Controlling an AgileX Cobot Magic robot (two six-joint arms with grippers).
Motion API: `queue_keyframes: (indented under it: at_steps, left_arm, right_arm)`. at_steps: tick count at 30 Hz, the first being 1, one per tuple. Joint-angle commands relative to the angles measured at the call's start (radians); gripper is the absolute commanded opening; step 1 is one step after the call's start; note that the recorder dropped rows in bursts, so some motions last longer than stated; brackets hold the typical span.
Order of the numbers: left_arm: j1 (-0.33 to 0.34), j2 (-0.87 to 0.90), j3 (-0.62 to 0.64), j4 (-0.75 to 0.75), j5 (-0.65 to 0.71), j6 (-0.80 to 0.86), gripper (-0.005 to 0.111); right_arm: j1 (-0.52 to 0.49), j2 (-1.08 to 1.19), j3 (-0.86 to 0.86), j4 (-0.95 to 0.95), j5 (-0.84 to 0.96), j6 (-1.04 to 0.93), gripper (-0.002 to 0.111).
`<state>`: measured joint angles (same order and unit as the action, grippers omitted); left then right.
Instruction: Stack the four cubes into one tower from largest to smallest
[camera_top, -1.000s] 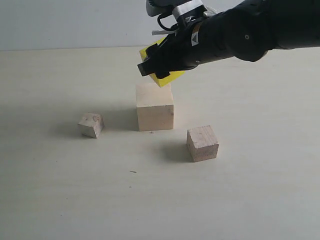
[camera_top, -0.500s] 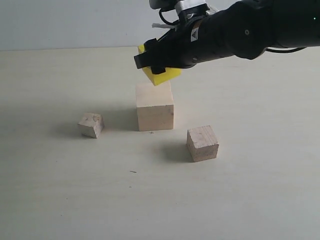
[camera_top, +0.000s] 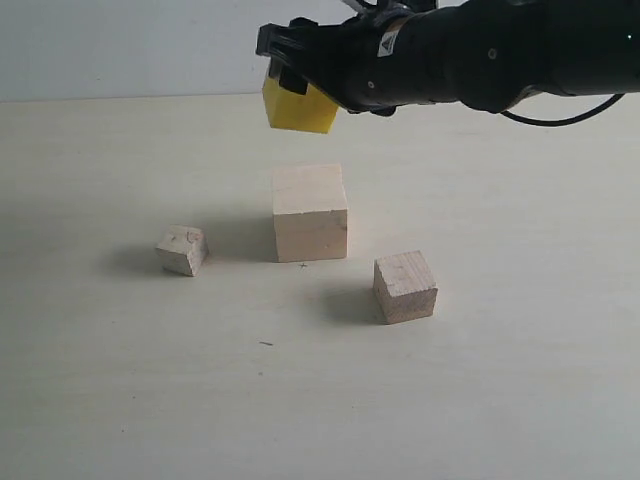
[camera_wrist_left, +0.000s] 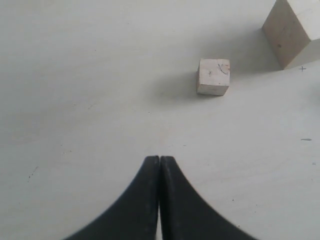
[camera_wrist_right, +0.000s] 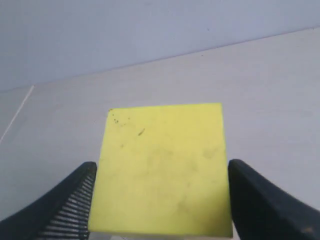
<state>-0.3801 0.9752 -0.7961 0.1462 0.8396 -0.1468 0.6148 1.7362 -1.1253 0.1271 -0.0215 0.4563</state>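
Nothing is stacked yet. Nearest the camera, the brownish wooden cube (camera_top: 405, 286) sits on the table (camera_top: 520, 400), well below the right gripper (camera_wrist_right: 161, 172) and off to its arm's side, untouched. A little farther back the smallest pale wooden cube (camera_top: 183, 249) lies alone, low and out on the other side of that gripper. It is also ahead of the left gripper (camera_wrist_left: 159, 165), whose jaws are pressed together on nothing. In the same row stands the large pale wooden cube (camera_top: 310, 212), upright on the table almost directly beneath the right gripper, its top face bare – the base of the tower looks ready. Above it, with a clear gap and no contact, hangs the yellow cube (camera_top: 298, 112), clamped between the right gripper's two fingers, one on each side face as the right wrist view shows. It seems roughly over the large cube, perhaps a touch toward the small cube's side, though how well it lines up in depth cannot be told. So, by my reading, the first pick is made and the first placement is pending – the yellow cube has yet to be lowered squarely and released. After that come the brownish cube and, last, the smallest, so most of the work lies ahead.
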Motion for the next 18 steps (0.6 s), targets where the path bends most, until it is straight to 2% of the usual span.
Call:
queue_keyframes:
  at_steps: [1,7,10,13,16,18]
  left_arm:
    - [0.003,-0.003,0.002,-0.002,-0.007,-0.009,0.003]
    - [0.003,-0.003,0.002,-0.002,-0.005,-0.014,0.003]
    - [0.003,-0.003,0.002,-0.002,-0.009,-0.014,0.003]
    - [0.003,-0.003,0.002,-0.002,-0.024,-0.014,0.003]
    - [0.003,-0.003,0.002,-0.002,-0.043,-0.014,0.003]
    - [0.003,-0.003,0.002,-0.002,-0.049,-0.014,0.003]
  right_arm:
    - [0.002,-0.028,0.002,0.009,-0.050,0.016,0.000]
    - [0.002,-0.108,0.086,0.014,-0.133,-0.043,0.000]
    - [0.002,-0.148,0.159,0.088,-0.211,-0.087,0.000]
    - [0.002,-0.166,0.208,0.206,-0.248,-0.192,0.000]
    - [0.002,-0.154,0.222,0.364,-0.229,-0.392,0.000]
    - [0.002,-0.140,0.222,0.385,-0.208,-0.439,0.000]
